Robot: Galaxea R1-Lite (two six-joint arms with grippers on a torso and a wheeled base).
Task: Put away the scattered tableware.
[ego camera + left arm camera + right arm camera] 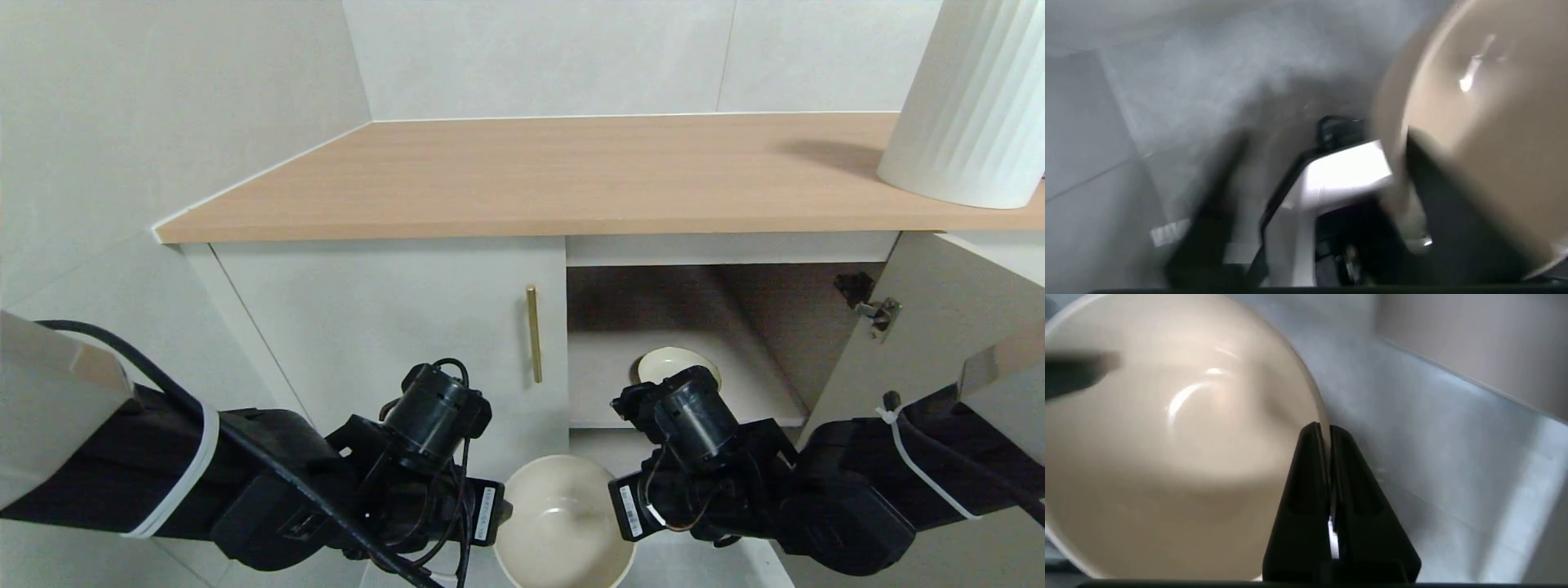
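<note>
Right pincer (1328, 437) is clenched on the rim of the bowl (563, 523), with both fingers pressed together at the rim. Left pincer (1327, 147) is released; its blurred fingers (1212, 220) stand well apart, and one lies across the bowl's side. The bowl sits between the two arms, mouth up, low in front of the cabinet (384, 327), and nothing lies inside it. The cabinet's right door (922, 327) stands open, and its left door is shut, with a gold handle (532, 333). On the shelf (604, 384) inside, a small pale dish (673, 361) lies upright. On the worktop (531, 175) above, a white ribbed vessel (971, 106) stands at the right end.
</note>
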